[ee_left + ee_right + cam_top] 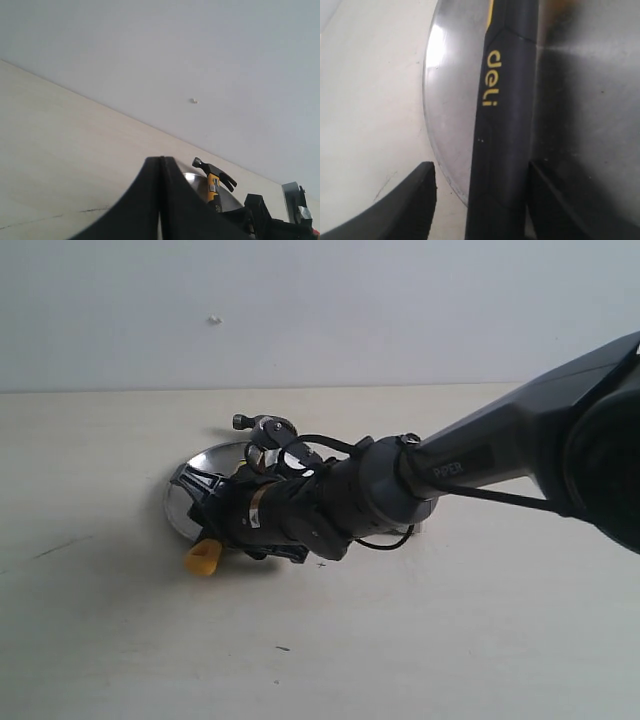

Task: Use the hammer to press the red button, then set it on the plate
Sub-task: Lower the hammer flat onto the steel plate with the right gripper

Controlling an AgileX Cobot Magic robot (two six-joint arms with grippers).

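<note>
Right gripper jaws are held apart astride hammer, laid across plate, head at 1 o'clock; left gripper jaws are pressed together.

right arm hides most of plate and the hammer handle across it; right wrist view cuts off the hammer head

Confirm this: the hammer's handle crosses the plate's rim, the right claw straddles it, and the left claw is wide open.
Not the last part: the left claw is shut, its fingers pressed together in the left wrist view. The hammer handle does cross the plate rim, straddled by the right claw.
</note>
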